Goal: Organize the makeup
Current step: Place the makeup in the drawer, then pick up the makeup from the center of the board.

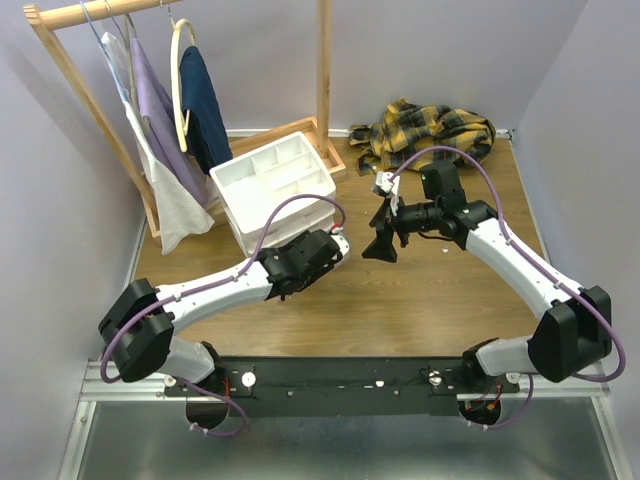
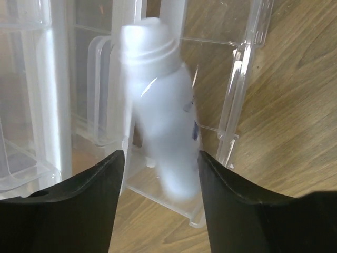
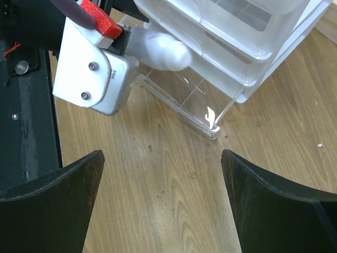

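White bottle [image 2: 163, 116] blurred between the fingers of left gripper [image 2: 160, 156], over the pulled-out clear drawer [image 2: 231, 105], seemingly for dropping in | whether jaws pinch it: cannot tell | right gripper [image 3: 162, 154] spread wide, hovering aside, idle

White plastic drawer unit [image 1: 272, 185] far left on the wooden tabletop [image 1: 400, 300], its bottom drawer pulled out, yellow plaid cloth [image 1: 430, 130] crumpled far right, wooden clothes rack [image 1: 324, 70] behind, hung with blue, lavender and white garments
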`<control>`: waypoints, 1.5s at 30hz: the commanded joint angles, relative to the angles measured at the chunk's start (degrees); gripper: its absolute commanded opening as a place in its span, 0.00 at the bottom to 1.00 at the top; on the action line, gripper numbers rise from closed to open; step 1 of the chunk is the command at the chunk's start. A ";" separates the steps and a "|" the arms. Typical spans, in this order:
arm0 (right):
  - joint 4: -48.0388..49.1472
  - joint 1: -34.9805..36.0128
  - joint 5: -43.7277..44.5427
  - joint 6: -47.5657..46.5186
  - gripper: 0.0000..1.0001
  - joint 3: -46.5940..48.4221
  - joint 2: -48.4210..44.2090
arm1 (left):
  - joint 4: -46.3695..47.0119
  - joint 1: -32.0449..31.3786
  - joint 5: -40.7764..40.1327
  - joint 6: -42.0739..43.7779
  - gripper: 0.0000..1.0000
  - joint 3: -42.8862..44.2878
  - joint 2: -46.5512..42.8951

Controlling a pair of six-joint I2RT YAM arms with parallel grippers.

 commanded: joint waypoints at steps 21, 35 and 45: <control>7.84 -5.19 16.87 6.28 1.00 -1.87 -1.59 | 6.52 2.71 1.86 -3.15 0.92 -1.27 -14.73; 21.13 -14.25 37.98 23.25 1.00 -5.12 -3.27 | 9.43 5.70 8.46 -5.18 0.99 -3.82 -22.49; 25.18 -18.12 50.22 32.30 1.00 -6.18 0.60 | 9.52 5.70 13.20 -5.62 0.99 -3.73 -22.84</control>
